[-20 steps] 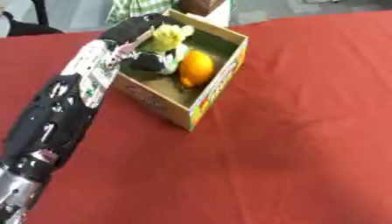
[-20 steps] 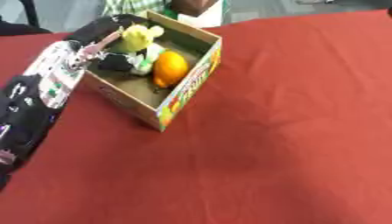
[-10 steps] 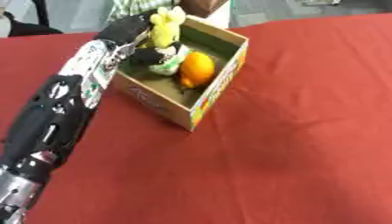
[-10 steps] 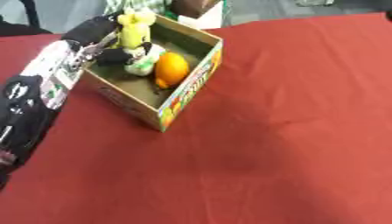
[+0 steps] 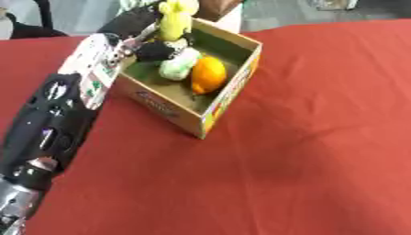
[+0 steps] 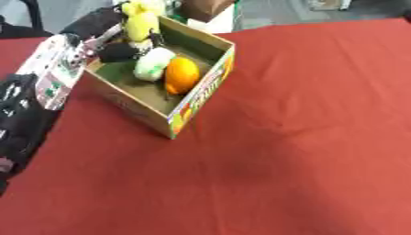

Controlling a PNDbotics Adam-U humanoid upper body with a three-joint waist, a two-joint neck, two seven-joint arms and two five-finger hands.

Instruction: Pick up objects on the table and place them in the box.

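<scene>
A cardboard box [image 5: 222, 101] stands on the red table at the upper left. Inside lie an orange fruit [image 5: 208, 74] and a pale green and white object [image 5: 177, 64]. My left arm reaches in from the lower left to the box's far corner. My left hand [image 5: 136, 20] is shut on a yellow plush toy [image 5: 176, 17], which it holds above the box's back edge. My right hand shows in neither view.
The red tablecloth [image 5: 321, 137] stretches to the right and front of the box. A brown object [image 6: 205, 8] sits just behind the box at the table's far edge.
My left hand has lifted the yellow plush toy up from inside the box to above its back edge. The camera has also shifted a little.
</scene>
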